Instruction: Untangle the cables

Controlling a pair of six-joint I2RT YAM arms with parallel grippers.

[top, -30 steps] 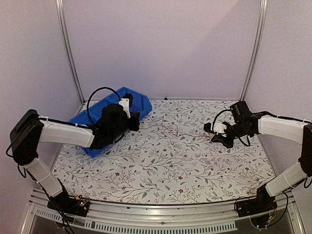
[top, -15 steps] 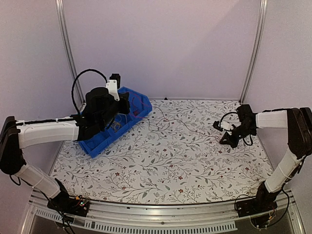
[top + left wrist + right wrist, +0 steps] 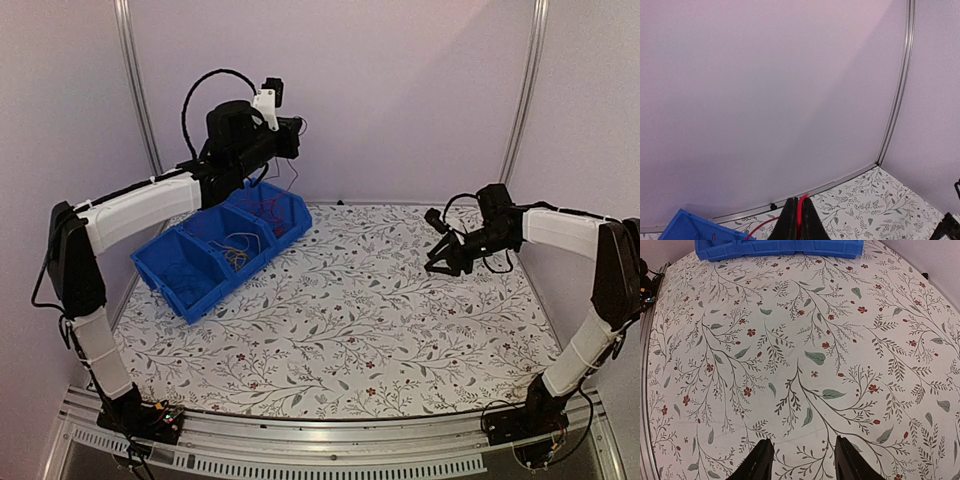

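The gripper (image 3: 802,452) hangs over a counter (image 3: 805,330) covered in a pattern of leaves and small red flowers. Its two black fingers (image 3: 759,462) stand apart, with only the patterned surface between them. A blue bin (image 3: 780,247) sits at the far edge.

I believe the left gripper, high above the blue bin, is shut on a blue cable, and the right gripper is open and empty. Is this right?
The cable in the left gripper is red, not blue; the left wrist view shows it pinched there. The rest stands: this gripper is high above the blue bin, and the right gripper is open and empty.
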